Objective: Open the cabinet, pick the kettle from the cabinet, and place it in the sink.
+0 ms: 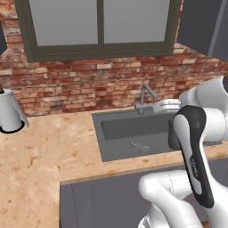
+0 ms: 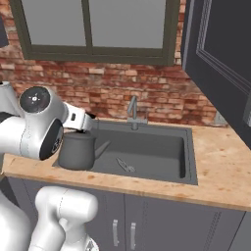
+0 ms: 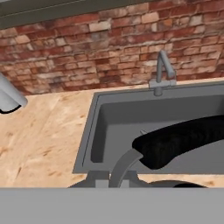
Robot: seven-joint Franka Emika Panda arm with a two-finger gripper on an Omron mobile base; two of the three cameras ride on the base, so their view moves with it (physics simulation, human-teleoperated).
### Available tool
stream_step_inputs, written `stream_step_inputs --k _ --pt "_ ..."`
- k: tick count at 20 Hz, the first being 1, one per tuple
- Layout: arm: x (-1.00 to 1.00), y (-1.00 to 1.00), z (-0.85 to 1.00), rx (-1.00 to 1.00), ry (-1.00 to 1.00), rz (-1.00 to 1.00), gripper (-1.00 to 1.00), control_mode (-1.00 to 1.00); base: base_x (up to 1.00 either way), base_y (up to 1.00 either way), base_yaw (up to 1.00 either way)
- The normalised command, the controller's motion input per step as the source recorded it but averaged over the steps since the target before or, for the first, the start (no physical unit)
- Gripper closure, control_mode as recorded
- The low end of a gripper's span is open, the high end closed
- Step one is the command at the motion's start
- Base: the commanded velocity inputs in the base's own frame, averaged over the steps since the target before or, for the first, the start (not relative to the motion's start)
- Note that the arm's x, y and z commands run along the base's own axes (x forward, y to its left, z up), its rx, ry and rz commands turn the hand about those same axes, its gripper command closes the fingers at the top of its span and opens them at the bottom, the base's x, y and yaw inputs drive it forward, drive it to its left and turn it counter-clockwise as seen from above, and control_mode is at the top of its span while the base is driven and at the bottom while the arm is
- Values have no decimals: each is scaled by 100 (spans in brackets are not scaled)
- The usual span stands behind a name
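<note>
- one kettle, grey, squat, spout toward the basin; one sink; one faucet at the sink's back rim; one white paper towel roll on a black base; one small utensil lying on the sink floor.
- one cabinet door stands swung out at upper right in the right base view; two short-handled base cabinet doors sit below the sink.
- one window above a brick wall.
- the worktop runs bare and wide left of the sink, out to the white paper towel roll near the wall; a narrower strip lies right of the basin under the open door.
- sink floor is open apart from the utensil near its middle; faucet spout leans over the back edge.
- the kettle hangs at the sink's left front corner, its body over the rim between worktop and basin; whether it touches the rim i cannot tell.
- the jaws are narrow, closed on the kettle's black arched handle, which crosses the hand view just above them; the handle's grey arm curves up at the bottom of that view.
- the wrist sits directly above the kettle's lid in the right base view, hiding the lid knob.
</note>
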Motion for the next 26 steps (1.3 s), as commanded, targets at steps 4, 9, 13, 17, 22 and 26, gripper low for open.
stream_step_inputs --k 4,9,13,17,22,26 --pt "31 6 -17 -3 5 0 100 -100 0 0 0" --pt "36 5 -15 -2 2 -4 100 -100 0 0 0" --pt "39 1 -17 -5 -3 -16 100 -100 0 0 0" --pt "31 -1 -25 -1 -12 -16 100 -100 0 0 0" --pt "32 -11 -28 0 -14 -15 100 -100 0 0 0" --pt "38 -16 -20 0 -8 -11 100 -100 0 0 0"
